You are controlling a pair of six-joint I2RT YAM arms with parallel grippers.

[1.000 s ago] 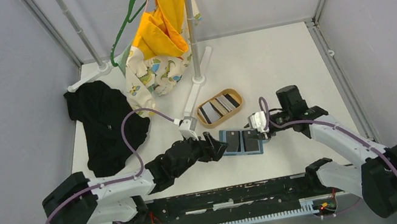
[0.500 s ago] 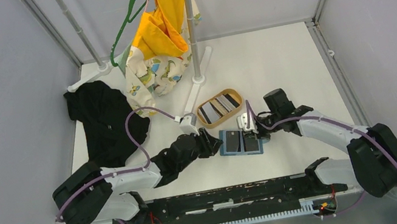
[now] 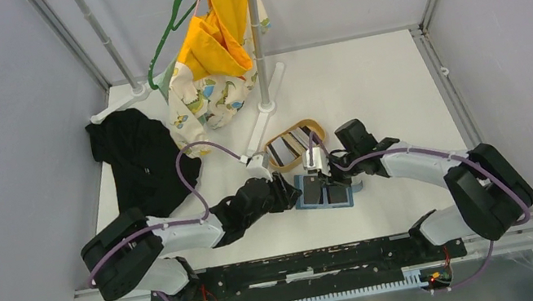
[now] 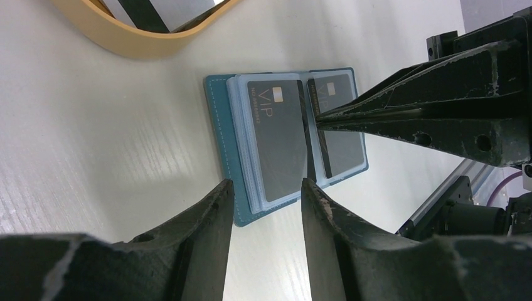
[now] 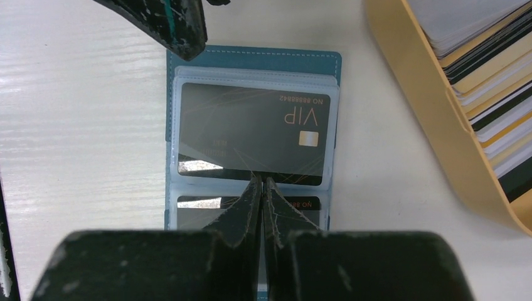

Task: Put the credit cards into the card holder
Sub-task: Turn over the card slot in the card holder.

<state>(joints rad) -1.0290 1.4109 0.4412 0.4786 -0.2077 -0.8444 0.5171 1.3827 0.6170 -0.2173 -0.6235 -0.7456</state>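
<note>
On your tabletop [image 3: 367, 83], the card holder [image 4: 276, 135] still lies open just beside the wooden tray [image 5: 426, 100] holding the credit cards [image 5: 483, 81]. Your right claw [image 5: 261, 182] has swung in and pinched shut at its centre fold. Your left claw [image 4: 266, 188] stays parted at its left edge.

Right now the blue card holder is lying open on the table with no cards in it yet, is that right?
Not quite. The blue card holder is lying open on the table, but it isn't empty: two dark VIP cards already sit in its clear pockets. The right wrist view shows it.
</note>
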